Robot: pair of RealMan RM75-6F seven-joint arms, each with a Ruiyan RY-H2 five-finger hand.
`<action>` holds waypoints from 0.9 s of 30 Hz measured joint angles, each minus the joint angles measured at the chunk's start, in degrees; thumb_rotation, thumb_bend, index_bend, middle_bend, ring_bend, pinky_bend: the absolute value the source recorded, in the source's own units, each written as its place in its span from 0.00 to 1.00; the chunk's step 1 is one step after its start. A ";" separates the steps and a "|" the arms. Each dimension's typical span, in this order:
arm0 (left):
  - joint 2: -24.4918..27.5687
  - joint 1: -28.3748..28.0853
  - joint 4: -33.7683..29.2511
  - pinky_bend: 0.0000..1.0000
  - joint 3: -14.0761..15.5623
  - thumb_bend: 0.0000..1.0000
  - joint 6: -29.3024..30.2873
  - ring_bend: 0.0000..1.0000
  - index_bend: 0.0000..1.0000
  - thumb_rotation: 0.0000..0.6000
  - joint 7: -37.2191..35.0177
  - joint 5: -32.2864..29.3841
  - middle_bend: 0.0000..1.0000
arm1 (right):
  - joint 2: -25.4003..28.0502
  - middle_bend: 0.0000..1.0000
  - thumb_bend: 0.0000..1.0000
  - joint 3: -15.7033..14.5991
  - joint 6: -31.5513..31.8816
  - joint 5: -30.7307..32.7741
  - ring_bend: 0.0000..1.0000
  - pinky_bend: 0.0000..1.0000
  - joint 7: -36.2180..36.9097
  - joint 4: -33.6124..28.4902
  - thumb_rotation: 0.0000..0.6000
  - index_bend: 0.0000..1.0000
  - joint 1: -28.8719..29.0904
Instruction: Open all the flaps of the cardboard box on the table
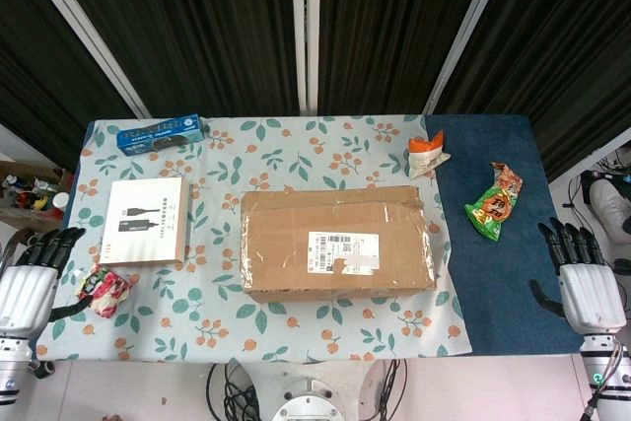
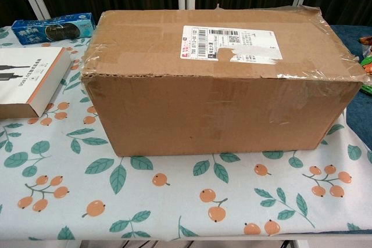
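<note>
A brown cardboard box (image 1: 337, 243) sits in the middle of the table, its top flaps lying flat and closed, with a white shipping label and clear tape on top. In the chest view the box (image 2: 215, 91) takes up much of the frame. My left hand (image 1: 30, 283) hangs off the table's left edge, fingers straight and apart, holding nothing. My right hand (image 1: 582, 278) hovers beyond the right edge, fingers likewise extended and empty. Both hands are well away from the box and appear only in the head view.
A white flat box (image 1: 146, 220) lies left of the cardboard box, a blue packet (image 1: 160, 132) at the back left. A red snack wrapper (image 1: 105, 291) sits near my left hand. An orange-white packet (image 1: 428, 156) and a green snack bag (image 1: 495, 204) lie at right.
</note>
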 measured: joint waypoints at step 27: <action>3.89 -10.55 -7.86 0.25 -7.99 0.00 -9.18 0.12 0.14 1.00 -4.67 -2.57 0.15 | 0.53 0.00 0.24 -0.02 0.80 0.61 0.00 0.00 -0.91 0.57 1.00 0.00 -0.70</action>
